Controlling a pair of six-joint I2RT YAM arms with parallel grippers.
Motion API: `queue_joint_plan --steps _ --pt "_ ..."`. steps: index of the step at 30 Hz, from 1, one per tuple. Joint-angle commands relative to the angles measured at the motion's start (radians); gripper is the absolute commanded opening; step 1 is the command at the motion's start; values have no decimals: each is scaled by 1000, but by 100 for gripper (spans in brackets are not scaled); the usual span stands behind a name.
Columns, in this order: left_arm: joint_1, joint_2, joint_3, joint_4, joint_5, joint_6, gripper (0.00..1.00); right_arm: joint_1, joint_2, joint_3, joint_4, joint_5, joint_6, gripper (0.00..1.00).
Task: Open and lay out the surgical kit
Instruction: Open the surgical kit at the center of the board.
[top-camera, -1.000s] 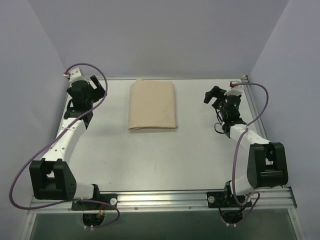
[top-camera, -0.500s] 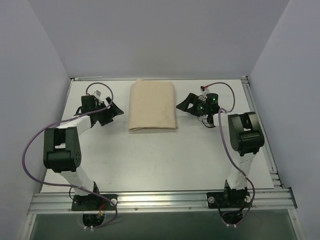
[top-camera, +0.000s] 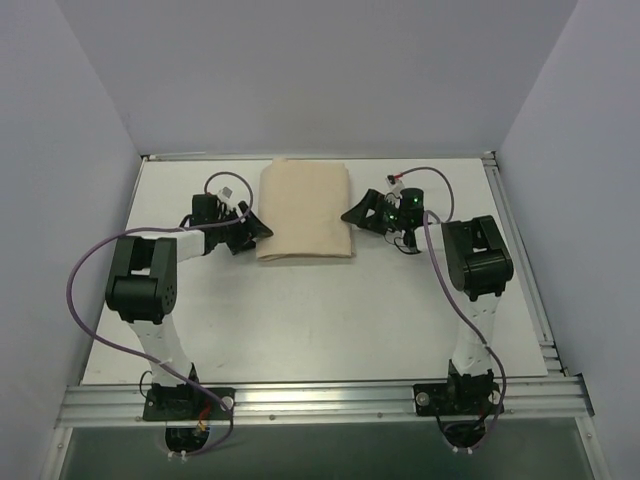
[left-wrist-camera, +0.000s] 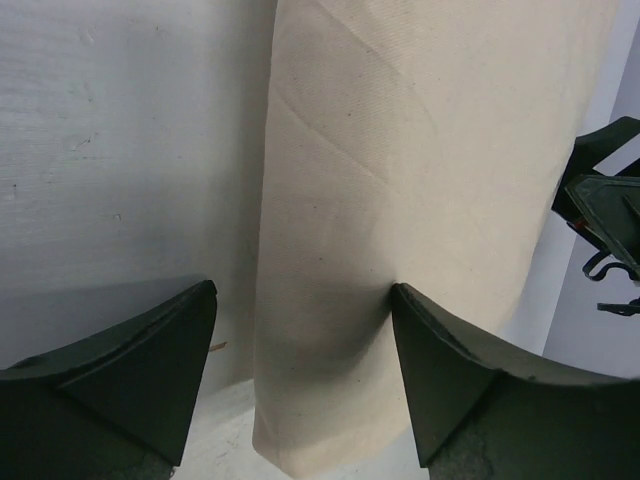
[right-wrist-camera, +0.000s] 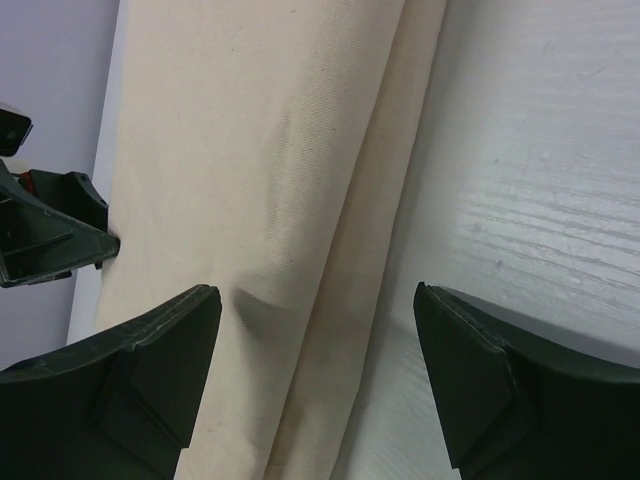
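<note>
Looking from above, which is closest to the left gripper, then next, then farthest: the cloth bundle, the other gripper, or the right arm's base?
Starting from the left gripper:
1. The beige cloth wrap, right beside it, in the middle.
2. The right gripper, across the wrap, at its other side.
3. The right arm's base, far down at the near right corner.

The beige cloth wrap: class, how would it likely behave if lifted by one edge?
Probably floppy: the cloth wrap shows soft creases and dimples beside the right tool. Its layered folded edge suggests one layer may peel open rather than the bundle rising.
</note>
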Motion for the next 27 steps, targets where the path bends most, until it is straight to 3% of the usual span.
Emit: queue_joint_plan --steps 1,8,13,17,22,27 --pt "-8 22 32 59 20 -20 78 20 35 14 -18 -17 3 80" --pt "-29 39 59 19 11 -15 59 38 45 -9 46 -46 47 63" --pt "-55 50 82 -38 -12 11 47 36 8 -72 106 -40 74 43" --pt "-82 50 68 -41 -20 11 37 32 -3 -104 131 -37 81 15" --pt "-124 10 26 -49 -46 8 31 12 -73 -199 178 -16 109 12" --pt "-213 -59 -41 -46 -79 -17 31 -28 -226 -262 54 16 57 14"
